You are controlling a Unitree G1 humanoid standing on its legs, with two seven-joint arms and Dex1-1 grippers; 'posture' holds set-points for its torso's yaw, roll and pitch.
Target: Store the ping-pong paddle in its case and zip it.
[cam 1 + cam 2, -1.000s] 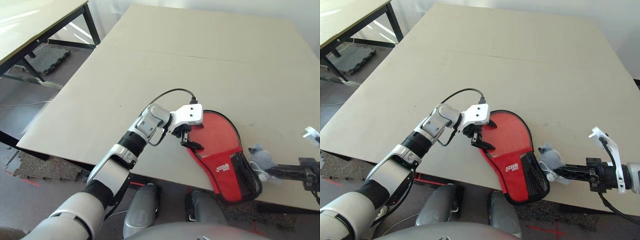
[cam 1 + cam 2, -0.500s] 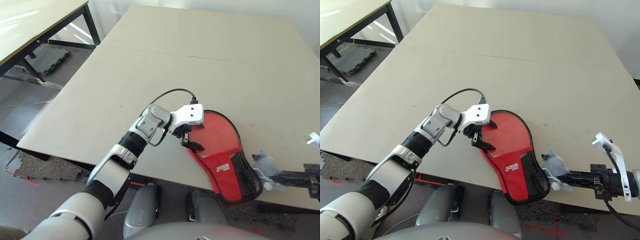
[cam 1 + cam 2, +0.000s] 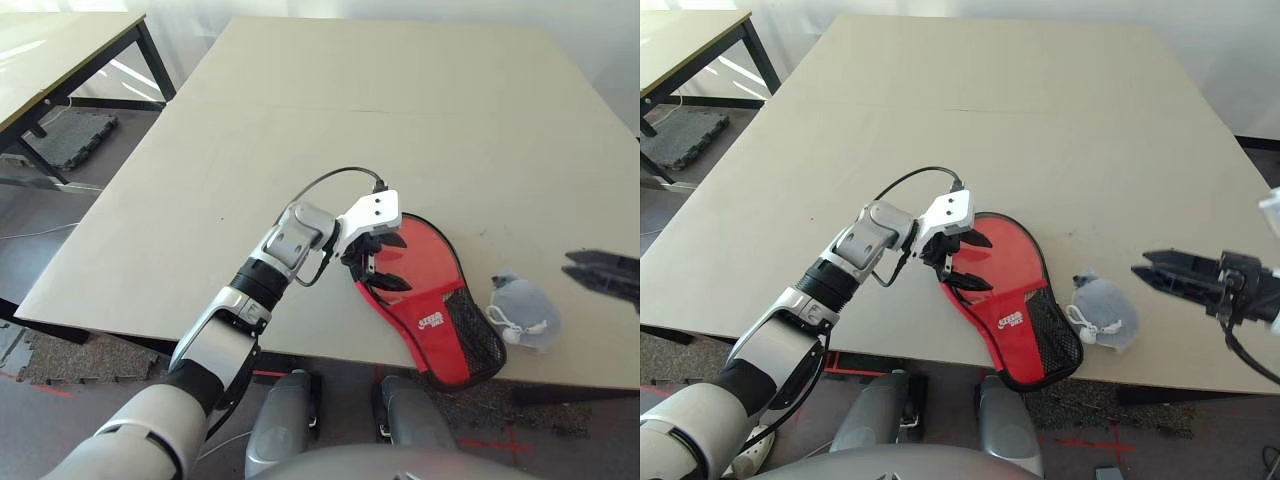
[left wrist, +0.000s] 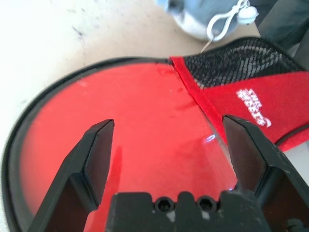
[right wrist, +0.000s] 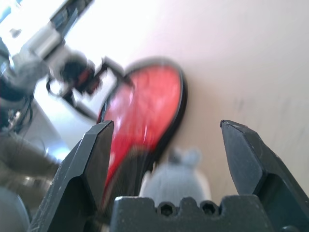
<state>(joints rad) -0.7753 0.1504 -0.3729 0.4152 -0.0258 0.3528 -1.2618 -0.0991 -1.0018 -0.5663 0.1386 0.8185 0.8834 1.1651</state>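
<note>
A: Where does the left end effector (image 3: 962,262) stand?

B: It hangs over the round red part of the case (image 3: 1005,297), its two black fingers (image 4: 96,159) spread wide with nothing between them. From the left wrist the red fabric lies under both fingers, with the black zipper rim curving round it.

A: And the right end effector (image 3: 1152,273)?

B: It hovers off to the right above the desk (image 3: 1040,120), pointing left, fingers (image 5: 87,162) spread apart and gripping nothing. It is clear of everything.

A: What lies nearest to it?

B: A small whitish-grey cloth bundle (image 3: 1100,312) with a white cord, lying on the desk just beside the case's mesh end, between the case and the right end effector. I can't tell whether bundle and case touch.

A: How does the case lie?

B: Flat, red side up, near the front edge of the desk. The round part lies further in, and the narrow end with the white logo and black mesh pocket hangs over the edge. I cannot tell whether the ping-pong paddle is inside, nor whether the zipper is closed.

A: Anything further out?

B: A second table (image 3: 60,45) stands at the far left, across a gap of floor.
</note>
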